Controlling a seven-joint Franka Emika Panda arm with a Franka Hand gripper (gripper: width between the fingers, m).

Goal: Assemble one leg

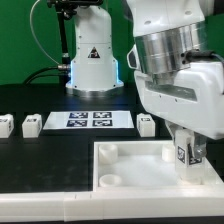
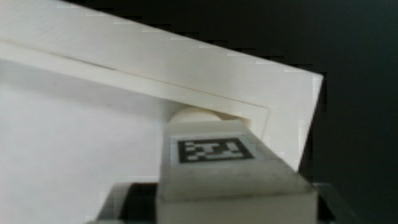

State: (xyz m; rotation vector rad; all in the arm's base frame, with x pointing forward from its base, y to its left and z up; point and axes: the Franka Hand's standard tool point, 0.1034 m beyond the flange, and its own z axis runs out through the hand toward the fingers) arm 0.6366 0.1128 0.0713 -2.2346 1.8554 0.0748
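Note:
My gripper (image 1: 186, 150) is shut on a leg (image 1: 187, 156), a small white block with a black-and-white tag. It holds the leg upright over the near corner of the large white panel (image 1: 130, 172), at the exterior view's right. In the wrist view the leg (image 2: 217, 150) fills the space between the dark fingers (image 2: 143, 205). Its far end sits at a round corner socket (image 2: 206, 116) of the panel (image 2: 89, 120). I cannot tell if the leg's end touches the socket.
The marker board (image 1: 90, 120) lies behind the panel. Two loose legs (image 1: 5, 125) (image 1: 31, 125) stand at the exterior view's left of the board and one more (image 1: 146, 124) at its right. The robot base (image 1: 92, 60) stands at the back.

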